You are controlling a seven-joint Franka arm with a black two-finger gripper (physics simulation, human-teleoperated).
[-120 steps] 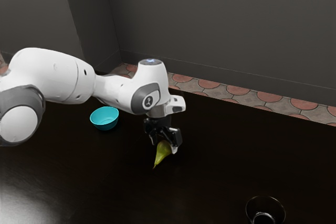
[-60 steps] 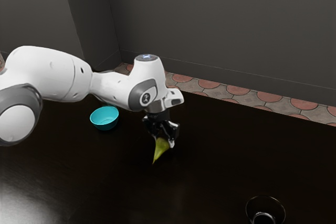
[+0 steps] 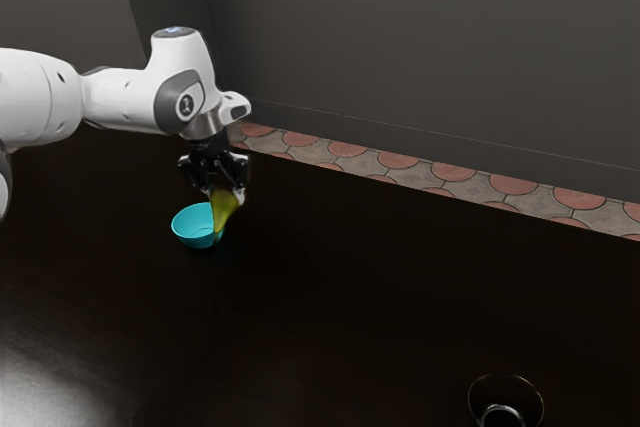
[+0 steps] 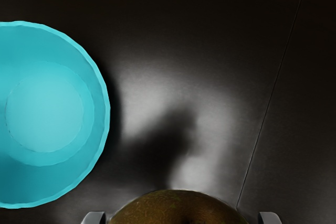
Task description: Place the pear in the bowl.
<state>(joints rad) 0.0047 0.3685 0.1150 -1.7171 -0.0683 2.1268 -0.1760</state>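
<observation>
My gripper (image 3: 226, 193) is shut on the yellow-green pear (image 3: 225, 209), which hangs stem end down above the dark table. In the exterior view the pear overlaps the right part of the turquoise bowl's rim. The bowl (image 3: 193, 227) stands upright on the table. From the wrist, the pear (image 4: 178, 208) is a brownish rounded shape between the two fingertips of my gripper (image 4: 181, 219). The bowl (image 4: 44, 114) shows an interior with nothing in it, off to one side of the pear.
A clear glass-like bowl (image 3: 506, 405) stands at the near edge of the exterior view, toward its right, well away from my gripper. The dark tabletop (image 3: 380, 287) stretches between them. A grey wall rises behind the patterned floor.
My gripper has lifted the pear and carried it toward the exterior view's left, from the open table to beside the turquoise bowl. Both bowls have stayed where they were.
</observation>
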